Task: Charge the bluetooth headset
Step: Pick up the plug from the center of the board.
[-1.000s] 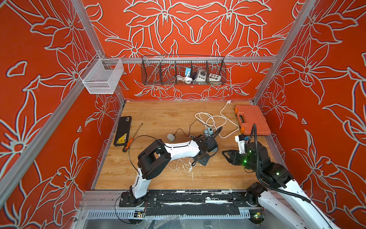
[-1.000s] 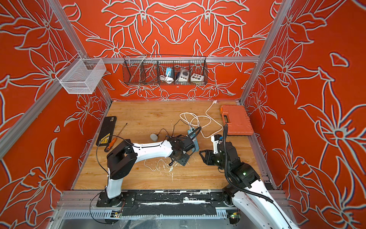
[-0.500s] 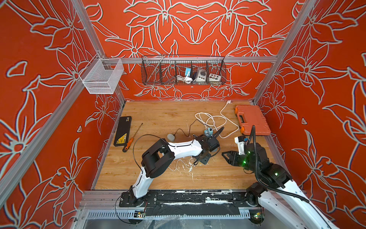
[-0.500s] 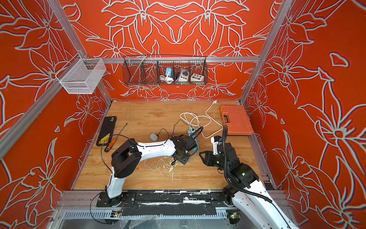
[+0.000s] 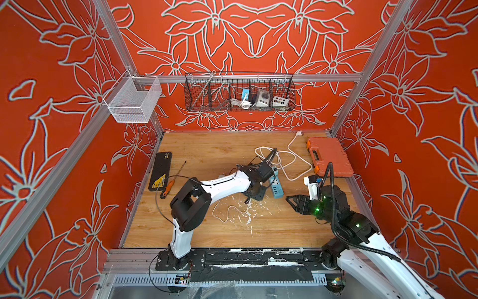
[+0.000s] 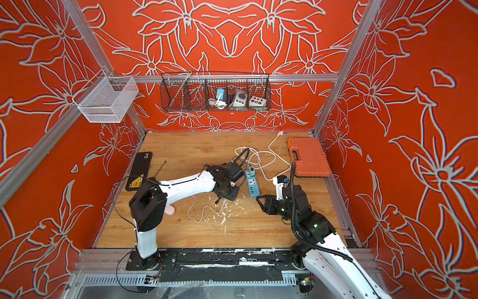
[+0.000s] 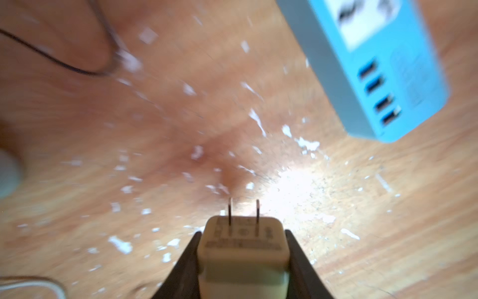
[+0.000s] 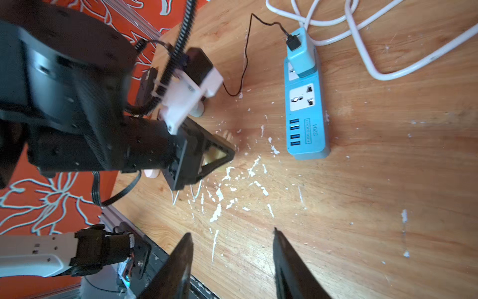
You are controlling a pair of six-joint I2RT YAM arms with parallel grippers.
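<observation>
The left claw (image 7: 243, 233) squeezes a small white plug (image 7: 243, 259) from both sides, low in the middle of the left wrist view. Two thin metal pins (image 7: 230, 212) stick out of the plug, just over the wooden table (image 7: 155, 116). The blue power strip (image 7: 388, 77) lies flat in the upper right of that view. It is near the plug but not touching it, and its four little slots face up.

In a top view, the left claw (image 5: 258, 192) sits in the middle of the table, just left of the power strip (image 5: 276, 185). A thin white wire (image 5: 227, 214) curls on the wood below it.

The right claw (image 8: 231, 235) is open, with nothing between its two dark fingers (image 8: 181, 259). In a top view it (image 5: 289, 199) hangs just right of the strip.

A small blue charger (image 8: 300, 59) with a thin black wire (image 8: 245, 51) is plugged into the far end of the strip. A thick white cord (image 5: 292, 160) loops behind it. An orange case (image 5: 328, 158) lies at the right edge of the table.

I cannot tell which small thing is the headset.
</observation>
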